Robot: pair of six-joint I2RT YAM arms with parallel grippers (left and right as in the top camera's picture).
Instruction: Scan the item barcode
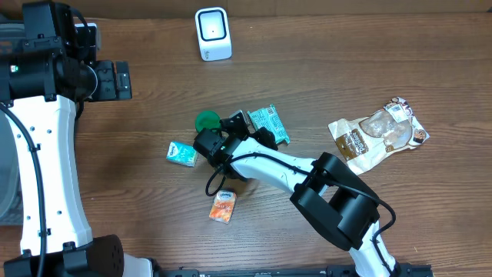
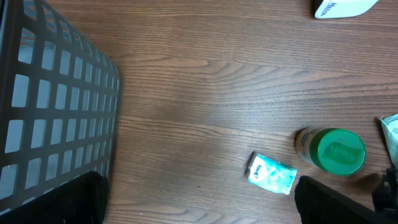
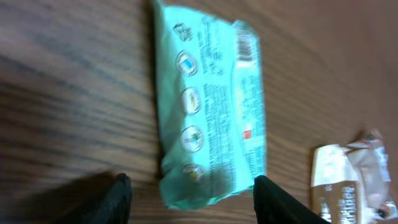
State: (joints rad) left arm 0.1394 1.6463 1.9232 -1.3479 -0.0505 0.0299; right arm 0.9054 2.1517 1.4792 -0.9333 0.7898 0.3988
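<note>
**Overhead, then both wrists: the mint packet lies flat between my spread right fingers**

Overhead: my right pincer (image 1: 250,129) reaches to the middle of the brown wooden table (image 1: 330,69). It is at the mint-green plastic packet (image 1: 270,123), which lies flat on the wood. Just beside the packet stands a small jar with a round green lid (image 1: 206,121). Near the jar lies a small teal-and-white tissue pack (image 1: 181,154), and nearer to my base lies a flat orange pack (image 1: 223,206). A crumpled brown-and-white pouch (image 1: 380,135) lies well apart, on my right side. The white box-shaped scanner (image 1: 213,33) stands at the far edge of the table, well apart from the packet. My left pincer (image 1: 121,81) hangs over bare wood at my left side.

Left wrist: my left pincer (image 2: 199,208) is spread wide and wood and the tissue pack show between its two dark fingers (image 2: 339,202). A grey plastic basket (image 2: 62,112) fills the left of this picture. The jar (image 2: 336,149) and the tissue pack (image 2: 272,174) are close together but do not touch.

Right wrist: the packet (image 3: 211,106) shows its printed side up, with the barcode (image 3: 247,46) at its far end. My right pincer (image 3: 191,182) is spread, with one finger (image 3: 118,199) at each side of the packet's near end. I cannot tell whether the fingers touch the packet. The pouch (image 3: 348,186) shows in the corner.
</note>
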